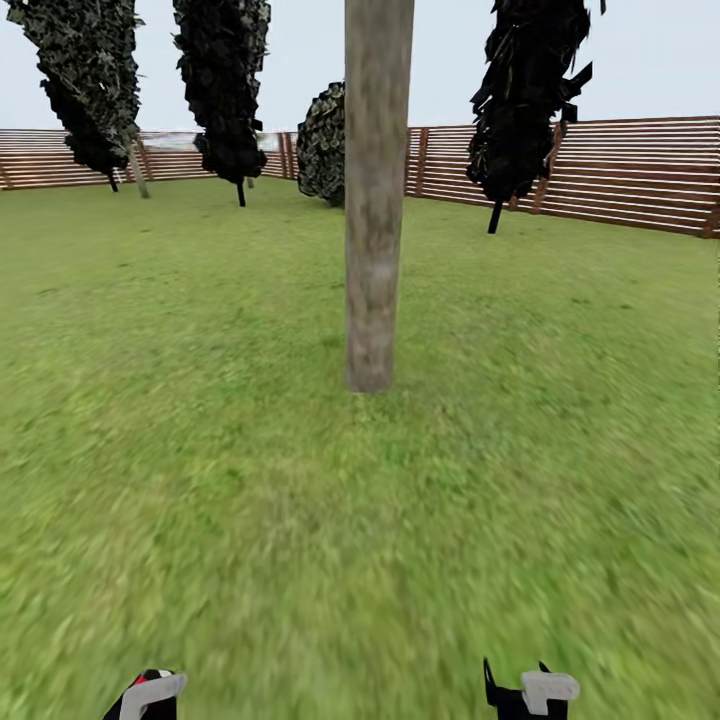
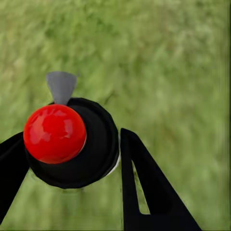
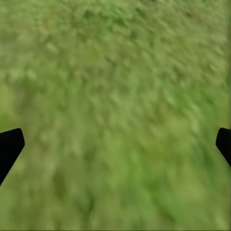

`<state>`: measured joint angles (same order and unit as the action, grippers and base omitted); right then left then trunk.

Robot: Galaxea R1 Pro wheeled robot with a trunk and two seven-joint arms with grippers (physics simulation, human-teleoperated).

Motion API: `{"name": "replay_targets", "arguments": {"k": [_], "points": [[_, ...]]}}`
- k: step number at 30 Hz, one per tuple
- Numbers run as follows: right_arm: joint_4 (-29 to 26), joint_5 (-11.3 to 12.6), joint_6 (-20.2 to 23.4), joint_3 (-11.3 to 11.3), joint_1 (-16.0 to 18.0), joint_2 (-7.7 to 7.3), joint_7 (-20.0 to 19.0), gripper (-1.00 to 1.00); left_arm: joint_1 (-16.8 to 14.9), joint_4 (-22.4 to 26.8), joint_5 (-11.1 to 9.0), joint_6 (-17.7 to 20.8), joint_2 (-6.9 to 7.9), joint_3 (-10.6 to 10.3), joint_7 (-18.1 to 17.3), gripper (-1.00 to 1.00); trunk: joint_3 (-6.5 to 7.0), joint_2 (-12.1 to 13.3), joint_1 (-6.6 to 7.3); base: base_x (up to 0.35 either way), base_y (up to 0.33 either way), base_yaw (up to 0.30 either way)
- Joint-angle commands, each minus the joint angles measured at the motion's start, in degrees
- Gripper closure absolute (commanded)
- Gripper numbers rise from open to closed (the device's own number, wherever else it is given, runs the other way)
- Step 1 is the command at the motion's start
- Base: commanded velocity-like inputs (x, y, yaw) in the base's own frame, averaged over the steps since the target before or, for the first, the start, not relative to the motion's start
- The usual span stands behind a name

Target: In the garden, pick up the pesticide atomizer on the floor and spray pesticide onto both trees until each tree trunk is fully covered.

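Black round-bodied pesticide atomizer (image 2: 79,147) with glossy red ball top and grey nozzle clamped in the left claw (image 2: 72,163).

Held between the black fingers (image 2: 144,183) of that claw, above blurry green grass floor (image 2: 168,57). Right claw (image 3: 115,149) spread wide apart, nothing between its tips, grass beneath. Ahead of both claws, well apart: thick mottled grey-brown tree trunk (image 1: 377,190), upright on the lawn. Farther beyond: dark-leaved columnar trees (image 1: 222,85) and brown horizontal-slat wooden fence (image 1: 630,175).
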<state>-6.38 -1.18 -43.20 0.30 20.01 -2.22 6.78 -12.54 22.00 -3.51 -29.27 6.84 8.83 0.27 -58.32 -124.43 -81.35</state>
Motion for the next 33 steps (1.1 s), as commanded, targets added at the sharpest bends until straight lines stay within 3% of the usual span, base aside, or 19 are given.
{"name": "replay_targets", "arguments": {"k": [1,20,27,33], "points": [[0.04,-0.14,-0.11,0.07,0.03,0.01,0.25,-1.0,-0.02,-0.03,-0.36,-0.18,0.01,-0.1,-0.01,1.0,-0.05,-0.01,-0.03,0.335,-0.082,-0.027],[0.06,-0.02,-0.11,0.04,0.03,0.14,0.45,-1.0,0.44,-0.03,-0.38,-0.29,0.01,-0.04,-0.01,1.0,-0.05,-0.01,-0.03,0.335,-0.083,-0.002],[0.09,0.12,-0.19,-0.16,0.03,0.07,0.51,-1.0,2.05,-0.54,-0.52,-0.57,-0.05,1.39,-0.08,1.0,-0.05,-0.01,-0.03,0.335,-0.026,0.0],[0.46,0.12,-0.31,-0.21,-0.06,-0.38,0.52,-1.0,2.33,-0.44,-0.39,-4.6,-0.1,1.55,-0.06,1.0,-0.05,-0.01,-0.03,0.335,-0.001,0.0]]}}
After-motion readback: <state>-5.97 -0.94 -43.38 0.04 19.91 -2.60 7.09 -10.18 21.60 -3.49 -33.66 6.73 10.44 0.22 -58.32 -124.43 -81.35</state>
